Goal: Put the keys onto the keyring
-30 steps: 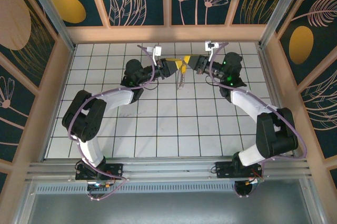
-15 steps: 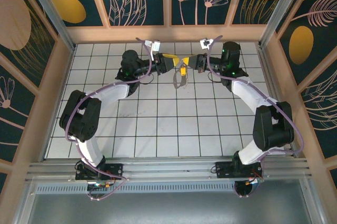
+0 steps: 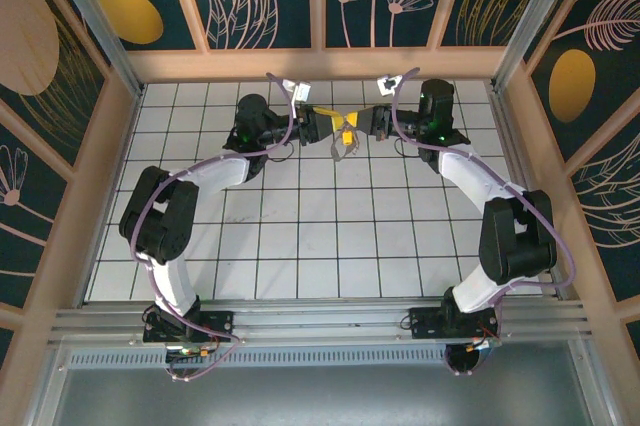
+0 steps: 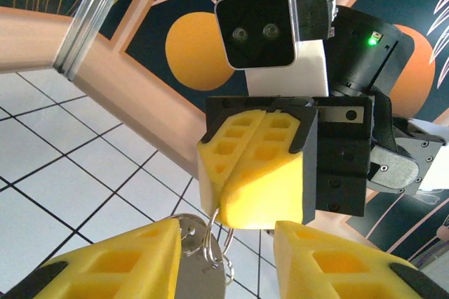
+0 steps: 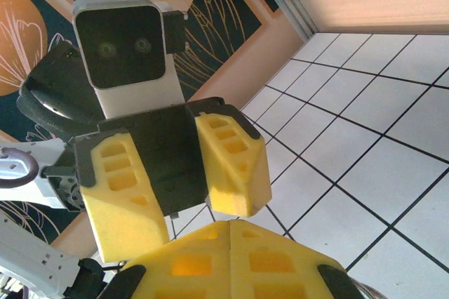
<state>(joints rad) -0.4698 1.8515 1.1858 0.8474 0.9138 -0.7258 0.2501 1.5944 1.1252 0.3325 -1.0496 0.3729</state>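
In the left wrist view my right gripper (image 4: 226, 204) is shut on the keyring (image 4: 210, 227), a thin silver wire loop that comes out from between its yellow pads. A flat grey metal key (image 4: 202, 274) hangs on it, lying against my left gripper's left finger (image 4: 105, 260). My left gripper (image 4: 224, 264) is open, its fingers either side of the ring, with a wide gap on the right. From above, the two grippers (image 3: 330, 122) (image 3: 354, 126) meet tip to tip over the far tiles and the keyring (image 3: 344, 144) dangles below them. The right wrist view shows the left gripper's fingers (image 5: 235, 165) apart.
The wooden back wall (image 3: 320, 64) runs close behind both grippers. White tiled floor (image 3: 320, 236) stretches toward the arm bases. The aluminium corner post (image 4: 91, 15) stands at the far left.
Both grippers have barely moved, still facing each other. The dangling keyring now hangs closer under them. The right stays shut.
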